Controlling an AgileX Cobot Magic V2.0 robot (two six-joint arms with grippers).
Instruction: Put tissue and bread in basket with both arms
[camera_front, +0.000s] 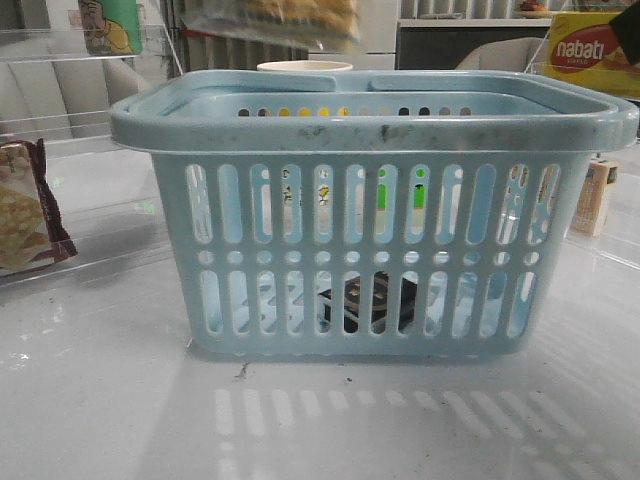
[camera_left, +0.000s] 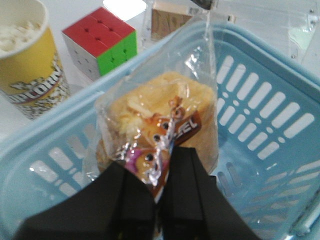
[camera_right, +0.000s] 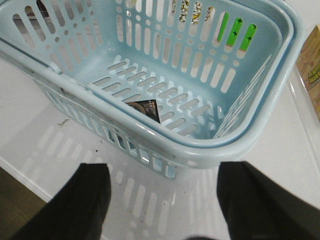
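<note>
Left tool (camera_left: 160, 197) clamped on bread (camera_left: 160, 117)

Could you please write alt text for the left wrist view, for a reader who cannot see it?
The left gripper is shut on the bread, golden-brown in a clear crinkly wrapper, holding it above the open light-blue basket. Beyond the basket's rim stand a yellow paper cup and a Rubik's cube.

We see the basket (camera_right: 240, 145) open-topped, only the tissue (camera_right: 145, 108) on its slotted floor, while a popcorn cup (camera_left: 27, 60) and puzzle cube (camera_left: 102, 42) crowd the bench just beyond its far rim.
</note>
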